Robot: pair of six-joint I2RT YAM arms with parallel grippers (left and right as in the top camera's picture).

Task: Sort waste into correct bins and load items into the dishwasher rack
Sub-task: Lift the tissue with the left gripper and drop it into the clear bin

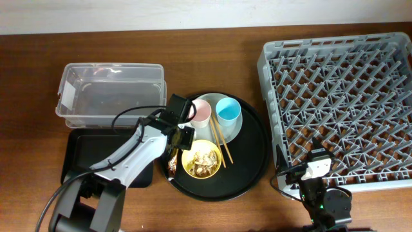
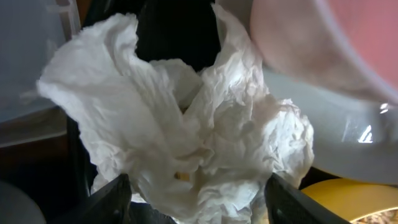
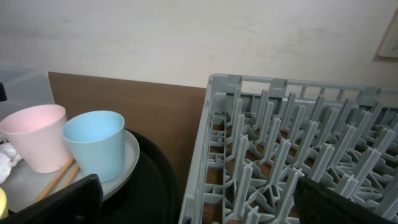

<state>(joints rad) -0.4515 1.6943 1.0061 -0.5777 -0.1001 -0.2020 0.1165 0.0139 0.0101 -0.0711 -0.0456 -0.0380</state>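
Left gripper (image 2: pixel 198 185): fingers (image 2: pixel 115 198) apart. One crumpled white tissue (image 2: pixel 186 124) fills the gap and touches both inner faces. Pinched or only flanked, I cannot tell.
- Outside the right-hand finger: pale plate (image 2: pixel 336 143), with the pink cup (image 2: pixel 311 37) above it, blurred.
- Just off that fingertip: rim of the yellow bowl (image 2: pixel 357 199).
- Outside the left-hand finger: wall of the clear box (image 2: pixel 25 68).
- Overhead view: these fingers sit over the left rim of the round black tray (image 1: pixel 254 164). Brownish food scraps (image 1: pixel 201 160) lie in the bowl just beside them. The shallow black tray (image 1: pixel 77 151) lies back under the arm.

Right gripper (image 3: pixel 196 186): its fingers (image 3: pixel 56 202) stand wide apart with nothing between them.
- Ahead of the right-hand finger: dishwasher rack (image 3: pixel 280 143), pegs upright, no dishes seen in it. Its near corner is roughly in line with the gap.
- Ahead of the left-hand finger: light-blue cup (image 3: pixel 93 143), upright beside the pink cup, both on the plate.
- Near that fingertip: chopsticks (image 3: pixel 59 177) lie slanted at the blue cup's base.
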